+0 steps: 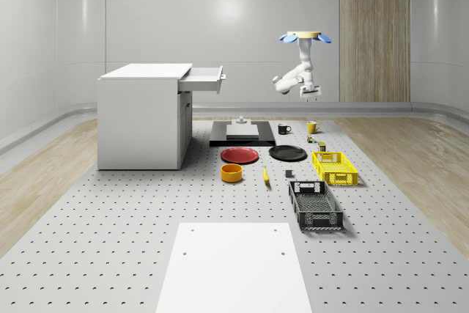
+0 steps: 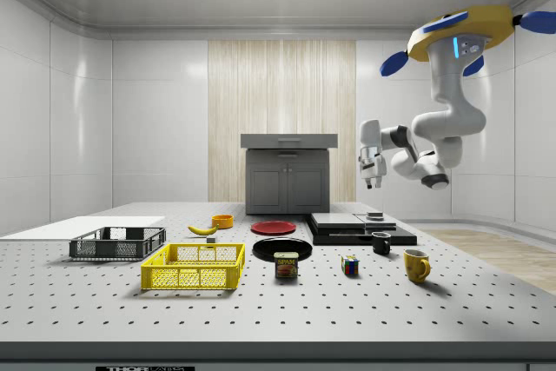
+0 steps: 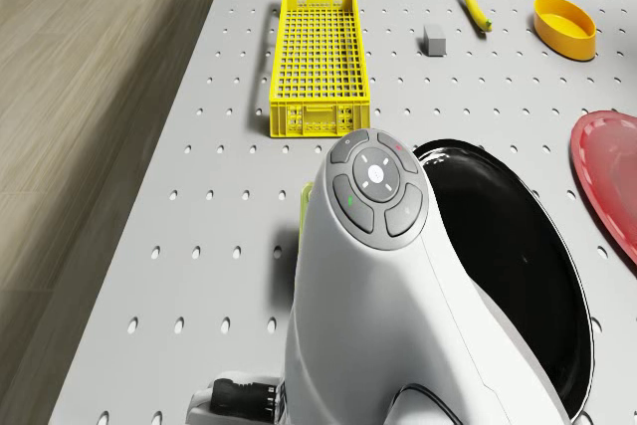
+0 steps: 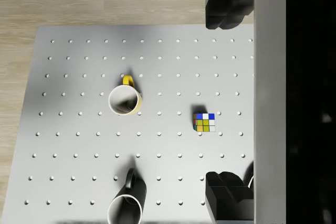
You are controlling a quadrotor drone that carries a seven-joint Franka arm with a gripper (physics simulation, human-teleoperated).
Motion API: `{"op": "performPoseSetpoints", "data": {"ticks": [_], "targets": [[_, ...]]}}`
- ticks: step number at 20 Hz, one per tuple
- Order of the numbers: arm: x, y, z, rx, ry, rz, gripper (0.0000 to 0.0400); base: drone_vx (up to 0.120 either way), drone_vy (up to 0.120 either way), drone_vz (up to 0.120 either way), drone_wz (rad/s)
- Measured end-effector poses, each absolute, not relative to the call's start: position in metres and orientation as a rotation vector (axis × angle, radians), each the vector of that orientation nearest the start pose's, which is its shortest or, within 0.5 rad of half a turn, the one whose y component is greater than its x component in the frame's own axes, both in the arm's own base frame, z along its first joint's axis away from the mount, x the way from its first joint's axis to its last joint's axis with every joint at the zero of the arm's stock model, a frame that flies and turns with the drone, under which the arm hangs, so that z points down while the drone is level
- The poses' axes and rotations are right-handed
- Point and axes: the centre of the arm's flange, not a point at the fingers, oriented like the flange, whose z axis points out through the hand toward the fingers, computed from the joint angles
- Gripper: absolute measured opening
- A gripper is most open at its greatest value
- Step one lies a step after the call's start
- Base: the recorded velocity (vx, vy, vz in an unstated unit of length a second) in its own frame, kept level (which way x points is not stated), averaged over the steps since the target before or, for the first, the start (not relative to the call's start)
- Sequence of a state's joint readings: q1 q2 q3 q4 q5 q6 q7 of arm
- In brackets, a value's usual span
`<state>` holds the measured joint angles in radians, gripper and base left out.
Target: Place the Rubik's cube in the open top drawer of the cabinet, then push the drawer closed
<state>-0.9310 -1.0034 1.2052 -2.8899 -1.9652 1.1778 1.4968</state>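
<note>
rubik's cube (image 4: 203, 122) on the table, well below the open pincer (image 4: 227, 103).

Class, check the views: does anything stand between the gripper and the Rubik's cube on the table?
Nothing visible does. The drone hovers high above the table's mug end; the open gripper looks straight down at the Rubik's cube, with the yellow mug off to one side.

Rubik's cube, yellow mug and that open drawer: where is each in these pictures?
Rubik's cube (image 4: 203, 122): wrist view, on its top face.
Yellow mug (image 4: 125, 99): wrist view, on its rim, near the handle.
Open top drawer (image 1: 204, 79): whole-scene view, on its side wall, pulled out from the cabinet (image 1: 139, 126).
</note>
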Motion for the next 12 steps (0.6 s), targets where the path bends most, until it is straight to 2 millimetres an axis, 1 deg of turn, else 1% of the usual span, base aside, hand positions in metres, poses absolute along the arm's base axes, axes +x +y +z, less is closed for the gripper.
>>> {"op": "performPoseSetpoints", "data": {"ticks": [4, 5, 12], "targets": [[0.3068, 0.0052, 0.4912, 0.052, -0.026, 0.785, 0.04, 0.0, -0.1, -0.12, 0.0], [0.3068, 0.0043, 0.4911, 0.043, -0.022, 0.785, 0.04, 0.08, 0.0, -0.12, 0.0], [0.3068, 0.0011, 0.4908, 0.013, -0.008, 0.784, 0.04, 0.12, 0.0, -0.12, 0.0]]}}
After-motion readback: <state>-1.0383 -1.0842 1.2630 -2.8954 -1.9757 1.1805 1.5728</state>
